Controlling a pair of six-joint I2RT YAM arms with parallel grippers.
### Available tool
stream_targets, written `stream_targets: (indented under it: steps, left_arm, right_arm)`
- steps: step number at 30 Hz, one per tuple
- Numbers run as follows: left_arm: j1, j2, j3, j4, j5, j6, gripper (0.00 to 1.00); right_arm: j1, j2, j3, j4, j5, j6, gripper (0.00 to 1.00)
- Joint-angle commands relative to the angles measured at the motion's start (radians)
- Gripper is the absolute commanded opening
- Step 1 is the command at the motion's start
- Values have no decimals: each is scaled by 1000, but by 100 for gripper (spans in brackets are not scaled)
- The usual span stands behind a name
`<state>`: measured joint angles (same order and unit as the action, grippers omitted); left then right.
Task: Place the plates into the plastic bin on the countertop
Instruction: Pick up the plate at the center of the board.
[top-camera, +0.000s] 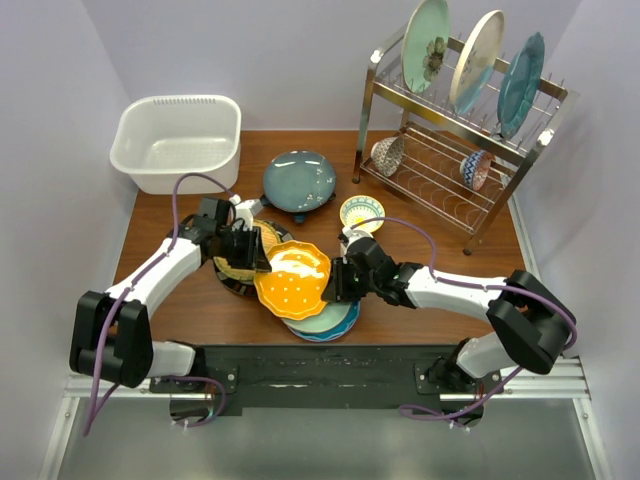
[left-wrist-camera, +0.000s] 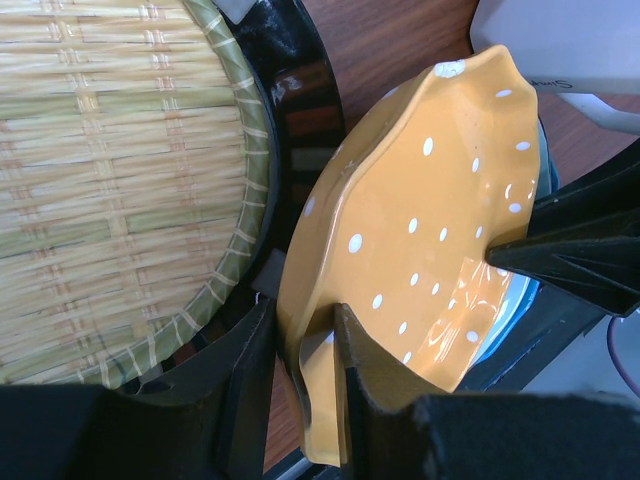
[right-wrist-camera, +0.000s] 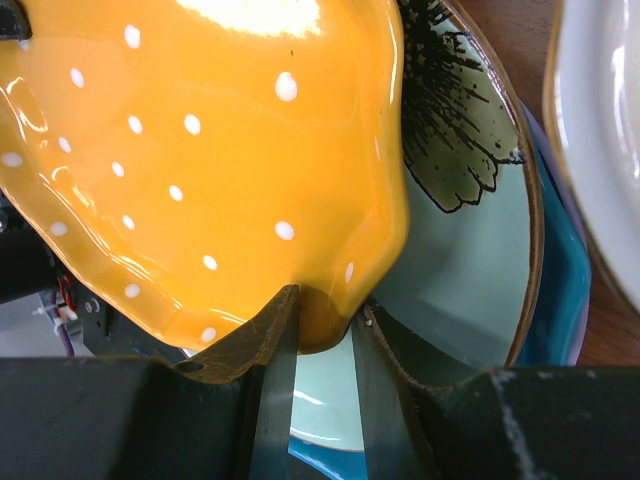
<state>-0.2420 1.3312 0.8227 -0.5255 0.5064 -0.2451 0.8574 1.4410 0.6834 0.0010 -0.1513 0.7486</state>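
Observation:
An orange scalloped plate with white dots (top-camera: 292, 275) is tilted above a stack of plates, held from both sides. My left gripper (top-camera: 258, 262) (left-wrist-camera: 305, 320) is shut on its left rim. My right gripper (top-camera: 333, 283) (right-wrist-camera: 328, 305) is shut on its right rim. Under it lie a pale green floral plate (right-wrist-camera: 460, 240) and a blue plate (top-camera: 335, 330). A black-rimmed plate with a woven centre (left-wrist-camera: 100, 180) (top-camera: 235, 272) sits just left of the stack. A dark teal plate (top-camera: 298, 180) lies further back. The white plastic bin (top-camera: 118, 140) stands at the countertop's (top-camera: 440, 240) far left.
A steel wire dish rack (top-camera: 460, 150) at the back right carries three upright plates and two small bowls. A small patterned bowl (top-camera: 361, 211) sits just behind my right gripper. Walls close in on the left, right and back.

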Motion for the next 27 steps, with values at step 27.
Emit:
stream_targets:
  steps: [27]
  left_arm:
    - [21, -52, 50, 28, 92, -43, 0]
  right_arm:
    - [8, -102, 1, 17, 32, -46, 67]
